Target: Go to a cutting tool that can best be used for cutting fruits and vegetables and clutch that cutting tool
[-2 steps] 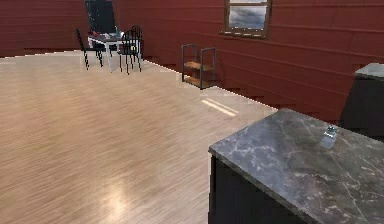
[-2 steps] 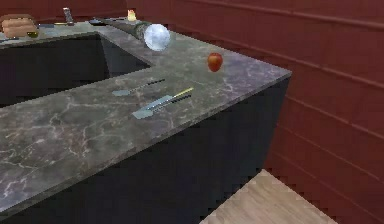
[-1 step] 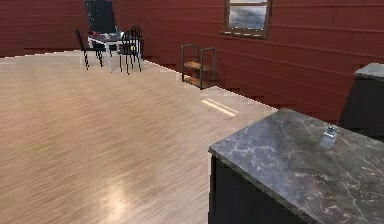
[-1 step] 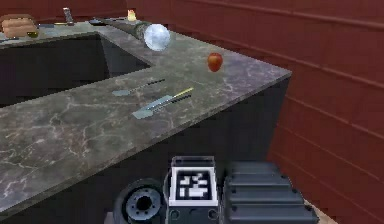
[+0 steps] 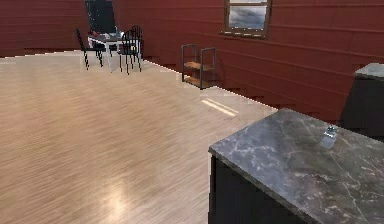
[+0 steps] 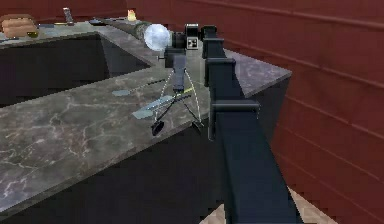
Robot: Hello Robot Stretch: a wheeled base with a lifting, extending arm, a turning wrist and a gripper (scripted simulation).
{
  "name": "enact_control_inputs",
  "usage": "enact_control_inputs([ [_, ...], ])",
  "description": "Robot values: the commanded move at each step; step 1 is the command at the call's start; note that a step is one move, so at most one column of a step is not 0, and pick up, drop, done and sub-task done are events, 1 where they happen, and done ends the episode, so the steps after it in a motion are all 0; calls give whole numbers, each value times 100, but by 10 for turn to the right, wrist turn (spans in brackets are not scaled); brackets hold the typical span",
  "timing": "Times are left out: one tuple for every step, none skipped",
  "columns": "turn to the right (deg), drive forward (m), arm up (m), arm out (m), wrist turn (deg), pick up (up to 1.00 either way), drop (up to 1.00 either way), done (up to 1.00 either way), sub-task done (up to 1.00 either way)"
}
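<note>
In the arm side view the dark arm [image 6: 240, 130] rises from the bottom edge over a dark marble counter [image 6: 70, 140]. The gripper [image 6: 180, 90] hangs at its far end, fingers pointing down at the countertop. Right under the fingers lie thin grey utensils crossing each other [image 6: 168, 101]. One has a dark handle [image 6: 157, 127] and looks like a knife. A flat grey piece [image 6: 124, 92] lies just left of them. I cannot tell whether the gripper holds anything or touches the utensils.
A shiny round ball [image 6: 155, 37] sits behind the gripper, and a loaf [image 6: 20, 27] on the far counter. The forward view has a counter corner [image 5: 290, 160] with a small shaker [image 5: 328, 137], open wood floor [image 5: 100, 130], a shelf [image 5: 197, 66], and table with chairs [image 5: 112, 45].
</note>
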Motion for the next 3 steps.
enact_control_inputs([
  [0,0,0,0,450,0,0,0,0],
  [0,0,0,0,450,0,0,0,0],
  [0,0,0,0,60,0,0,0,0],
])
